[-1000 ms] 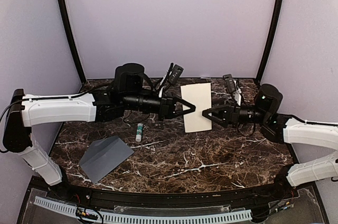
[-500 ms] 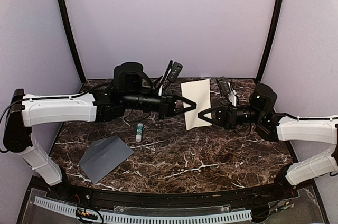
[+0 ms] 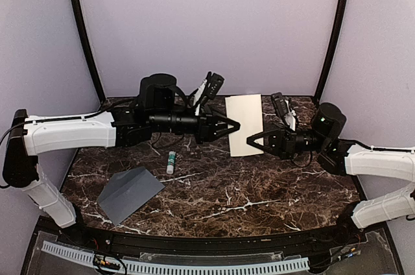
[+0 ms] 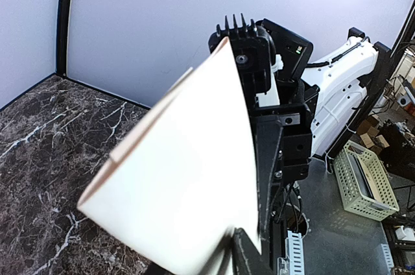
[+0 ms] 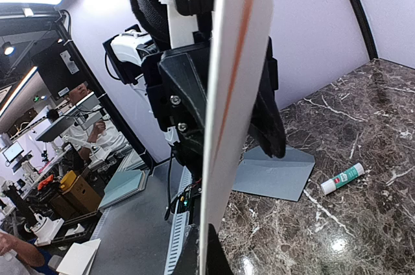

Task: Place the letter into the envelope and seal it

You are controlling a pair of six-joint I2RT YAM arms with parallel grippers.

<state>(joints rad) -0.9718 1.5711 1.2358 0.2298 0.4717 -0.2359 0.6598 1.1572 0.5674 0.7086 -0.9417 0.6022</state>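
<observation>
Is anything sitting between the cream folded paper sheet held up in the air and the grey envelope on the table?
Yes. A small white glue stick lies on the marble table between the cream letter and the slate-grey envelope; the left gripper also sits on that side.

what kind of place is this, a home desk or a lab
Probably a robotics lab: a black two-finger right gripper pinches a cream creased paper sheet over a dark marble-pattern table walled in lilac, and a person is near a lit monitor beyond.
</observation>
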